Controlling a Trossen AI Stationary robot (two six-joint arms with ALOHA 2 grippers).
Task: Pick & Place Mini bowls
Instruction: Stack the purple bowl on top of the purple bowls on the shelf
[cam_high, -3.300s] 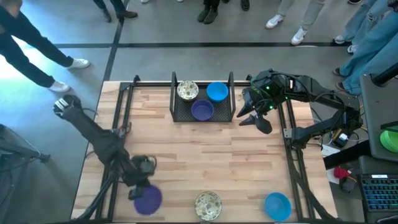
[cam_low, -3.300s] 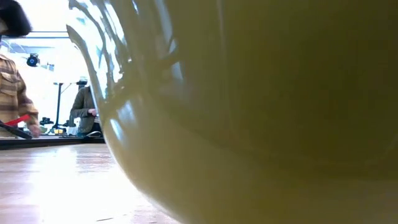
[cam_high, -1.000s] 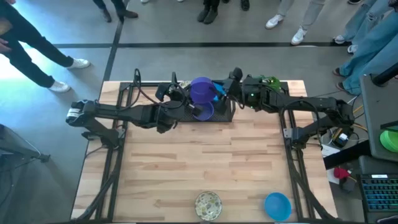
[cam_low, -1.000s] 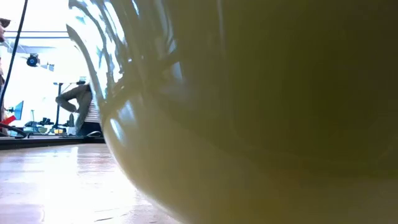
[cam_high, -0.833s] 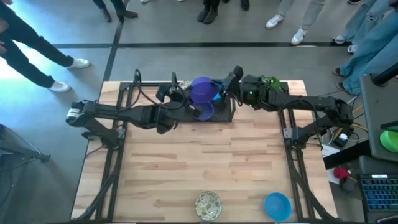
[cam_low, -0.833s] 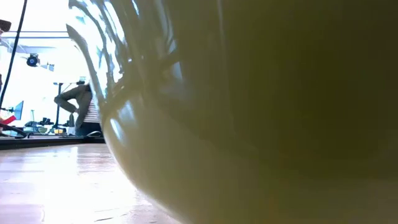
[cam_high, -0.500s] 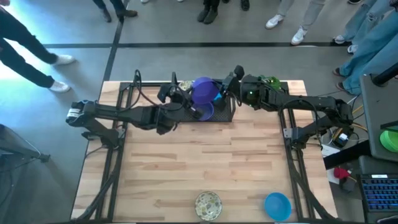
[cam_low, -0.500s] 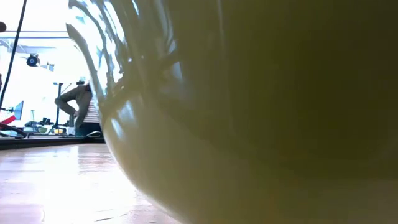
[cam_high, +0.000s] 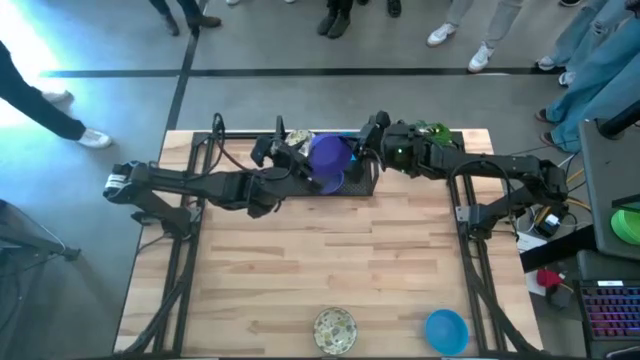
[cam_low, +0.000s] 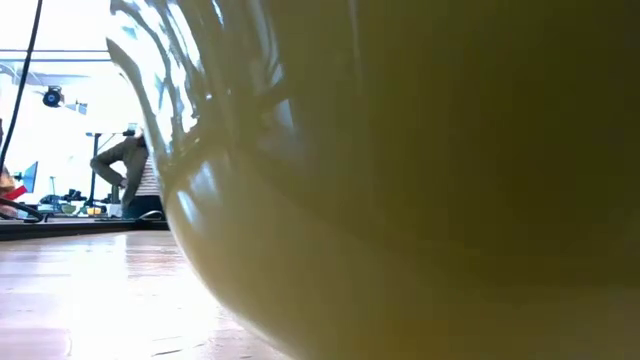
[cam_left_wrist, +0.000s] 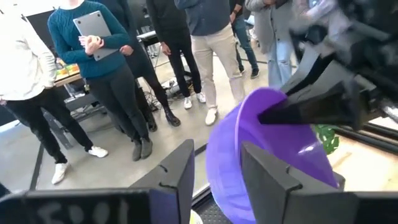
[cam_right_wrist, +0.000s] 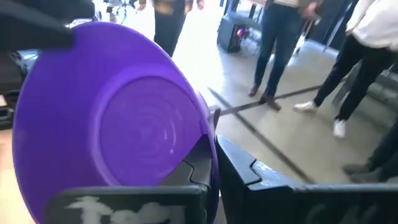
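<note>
At the desk's twelve o'clock edge, above the black mesh tray (cam_high: 360, 186), the right end effector (cam_right_wrist: 212, 158) is clamped on the purple bowl's (cam_high: 328, 155) rim while the left end effector (cam_left_wrist: 214, 171) stands parted around it. The speckled bowl (cam_high: 335, 329) and blue bowl (cam_high: 446, 329) wait at six o'clock, unplaced.

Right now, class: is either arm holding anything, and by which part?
The right tool is shut on the rim of a purple bowl above the black tray. The left tool has opened beside that rim.
</note>
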